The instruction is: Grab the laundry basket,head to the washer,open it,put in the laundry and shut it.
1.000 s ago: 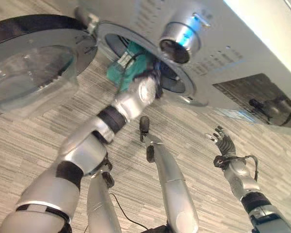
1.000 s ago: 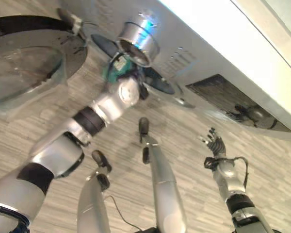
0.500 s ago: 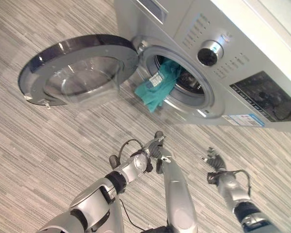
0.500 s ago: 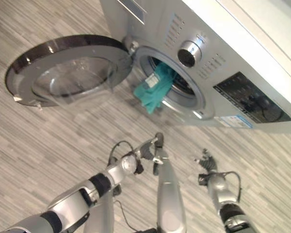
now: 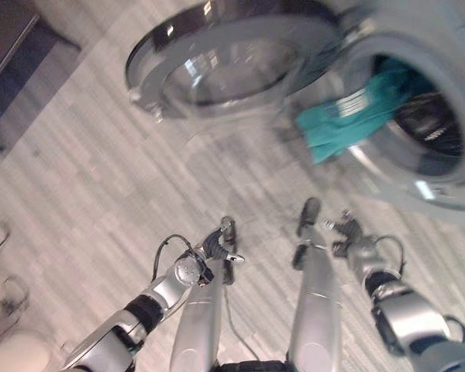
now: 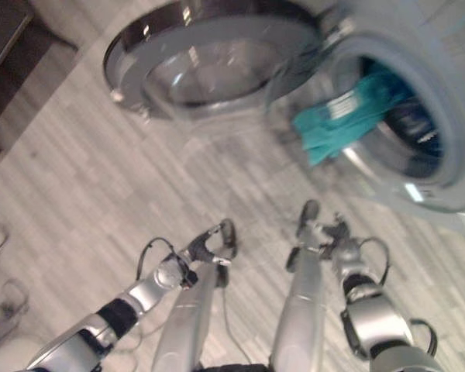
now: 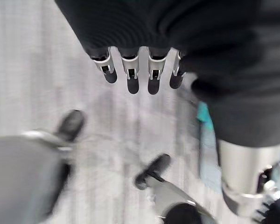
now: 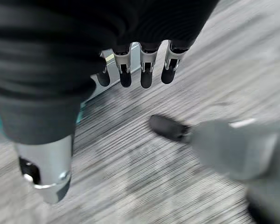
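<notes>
I find the washer (image 5: pixel 442 116) with its door (image 5: pixel 225 54) swung wide and a teal garment (image 5: pixel 349 116) draped over the drum lip, not fully inside. My left hand (image 5: pixel 217 246) and right hand (image 5: pixel 347 232) hang low over the floor, fingers relaxed, holding nothing.

Grey plank floor (image 5: pixel 101 178) (striped), washer (image 5: pixel 442 116) standing

Two silver-grey arms with black bands at the joints. Each robot hand, left (image 7: pixel 186 42) and right (image 8: pixel 84 42), has a dark ribbed cover over its back and wrist, silver fingers (image 7: pixel 130 74) with dark tips, and a smooth silver thumb.
</notes>
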{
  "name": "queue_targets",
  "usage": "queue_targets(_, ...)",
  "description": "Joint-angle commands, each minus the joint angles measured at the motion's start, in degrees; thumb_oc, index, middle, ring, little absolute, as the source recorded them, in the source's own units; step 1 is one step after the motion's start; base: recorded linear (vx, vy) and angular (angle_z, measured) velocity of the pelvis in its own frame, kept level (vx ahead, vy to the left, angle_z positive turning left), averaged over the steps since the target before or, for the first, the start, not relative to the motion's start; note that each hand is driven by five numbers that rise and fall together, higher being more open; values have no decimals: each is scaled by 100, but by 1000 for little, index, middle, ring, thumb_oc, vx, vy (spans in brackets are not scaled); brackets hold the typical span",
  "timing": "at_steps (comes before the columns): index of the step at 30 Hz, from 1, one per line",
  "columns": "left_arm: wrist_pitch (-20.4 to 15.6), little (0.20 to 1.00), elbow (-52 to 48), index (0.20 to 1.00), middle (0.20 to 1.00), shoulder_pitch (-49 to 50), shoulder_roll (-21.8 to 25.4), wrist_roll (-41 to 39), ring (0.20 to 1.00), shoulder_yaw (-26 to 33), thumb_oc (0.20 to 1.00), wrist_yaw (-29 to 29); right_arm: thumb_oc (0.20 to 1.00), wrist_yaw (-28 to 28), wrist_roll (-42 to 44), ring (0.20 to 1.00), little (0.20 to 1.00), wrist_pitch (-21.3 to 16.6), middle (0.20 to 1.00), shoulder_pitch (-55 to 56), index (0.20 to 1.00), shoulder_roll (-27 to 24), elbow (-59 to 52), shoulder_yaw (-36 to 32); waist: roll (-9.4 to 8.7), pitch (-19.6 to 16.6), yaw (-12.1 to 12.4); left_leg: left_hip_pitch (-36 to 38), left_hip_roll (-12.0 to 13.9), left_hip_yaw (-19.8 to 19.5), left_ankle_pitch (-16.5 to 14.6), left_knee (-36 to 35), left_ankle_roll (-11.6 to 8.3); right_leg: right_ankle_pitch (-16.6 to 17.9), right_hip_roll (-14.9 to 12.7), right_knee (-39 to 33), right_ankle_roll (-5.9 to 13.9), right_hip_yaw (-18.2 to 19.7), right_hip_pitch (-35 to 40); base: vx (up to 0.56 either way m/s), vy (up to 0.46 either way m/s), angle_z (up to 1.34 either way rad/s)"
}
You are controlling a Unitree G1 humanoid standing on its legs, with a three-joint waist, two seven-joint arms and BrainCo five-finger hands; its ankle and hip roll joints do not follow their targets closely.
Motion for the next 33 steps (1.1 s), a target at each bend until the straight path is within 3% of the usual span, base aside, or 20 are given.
queue_targets(1,-363,1000,-782,1000,1000,647,86,-341,1000,109,1000,-364,1000,-141,-47,1000,1000,17,1000,114,1000,-332,449,81,133,-330,85,-133,-191,50,-1375,847,154,575,178,-964,157,470,-310,-3,81,16)
queue_targets(9,-429,1000,-1526,1000,1000,1065,422,-838,1000,488,1000,-527,1000,-301,-175,1000,1000,96,1000,-468,1000,-742,863,14,441,-361,407,-547,-330,24,-1258,809,177,520,34,-736,188,503,-765,4,16,9)
queue_targets(16,-366,1000,-1804,1000,1000,1225,486,-1202,1000,802,1000,-598,1000,-237,401,1000,1000,149,1000,-375,1000,-1136,1215,-523,596,-398,446,-712,-349,35,-1198,673,184,462,35,-607,212,587,-1056,32,16,5)
queue_targets(33,-538,1000,-2343,1000,1000,1291,503,-1823,1000,870,1000,-535,1000,-319,1018,1000,1000,-110,1000,-1841,1000,-1775,1245,-267,1011,-333,743,-1042,-268,-9,-925,326,78,235,100,-229,223,673,-1742,8,-8,-2)
